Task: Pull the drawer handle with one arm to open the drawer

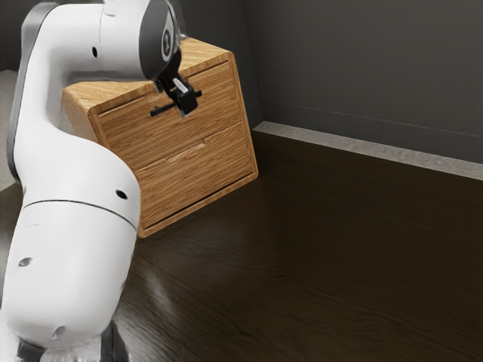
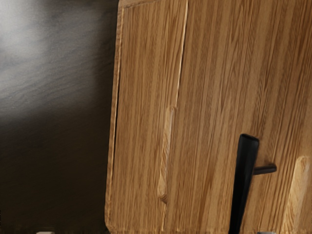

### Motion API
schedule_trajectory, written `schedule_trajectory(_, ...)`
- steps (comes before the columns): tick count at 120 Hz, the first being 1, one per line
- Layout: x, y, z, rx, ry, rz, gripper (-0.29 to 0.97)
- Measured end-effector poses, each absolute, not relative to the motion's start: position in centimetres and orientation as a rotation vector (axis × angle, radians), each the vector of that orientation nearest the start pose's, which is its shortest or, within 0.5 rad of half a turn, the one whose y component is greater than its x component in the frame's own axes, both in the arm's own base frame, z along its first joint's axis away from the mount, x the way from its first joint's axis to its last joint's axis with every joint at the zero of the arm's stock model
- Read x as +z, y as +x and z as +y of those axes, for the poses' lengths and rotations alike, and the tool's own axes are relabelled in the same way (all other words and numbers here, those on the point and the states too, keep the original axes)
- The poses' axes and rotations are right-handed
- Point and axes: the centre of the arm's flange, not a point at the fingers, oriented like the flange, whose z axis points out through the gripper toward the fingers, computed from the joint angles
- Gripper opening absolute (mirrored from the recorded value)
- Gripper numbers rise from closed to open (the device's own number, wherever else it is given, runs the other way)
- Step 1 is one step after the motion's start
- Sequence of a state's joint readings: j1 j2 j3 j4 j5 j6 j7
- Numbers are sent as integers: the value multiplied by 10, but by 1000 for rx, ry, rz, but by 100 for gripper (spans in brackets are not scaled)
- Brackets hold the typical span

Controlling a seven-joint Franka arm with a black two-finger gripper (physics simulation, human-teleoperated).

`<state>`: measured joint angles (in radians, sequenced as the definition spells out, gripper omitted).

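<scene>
Black gripper (image 1: pixel 183 99) sits at the top drawer's black handle (image 1: pixel 161 110) on a wooden cabinet (image 1: pixel 189 162); open or closed, I cannot tell.

One cabinet (image 1: pixel 198 57), two drawers (image 1: pixel 220 102), one black handle (image 1: pixel 160 111)

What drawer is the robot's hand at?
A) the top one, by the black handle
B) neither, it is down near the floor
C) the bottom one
A: the gripper hangs right at the black handle of the top drawer, well above the bottom one.
</scene>
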<state>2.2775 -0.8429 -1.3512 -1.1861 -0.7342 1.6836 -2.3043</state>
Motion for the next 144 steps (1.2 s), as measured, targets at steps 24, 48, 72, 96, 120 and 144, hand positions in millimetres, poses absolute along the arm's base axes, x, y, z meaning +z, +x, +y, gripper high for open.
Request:
schedule_trajectory(24, 699, 637, 96, 609, 450, 2703, 51)
schedule_trajectory(48, 681, 635, 119, 694, 487, 2759, 50)
schedule_trajectory(72, 680, 640, 116, 745, 571, 2732, 49)
schedule_trajectory(96, 680, 652, 104, 754, 656, 2659, 48)
schedule_trajectory(120, 670, 661, 124, 769, 663, 2634, 48)
schedule_trajectory(144, 668, 664, 128, 781, 690, 2609, 47)
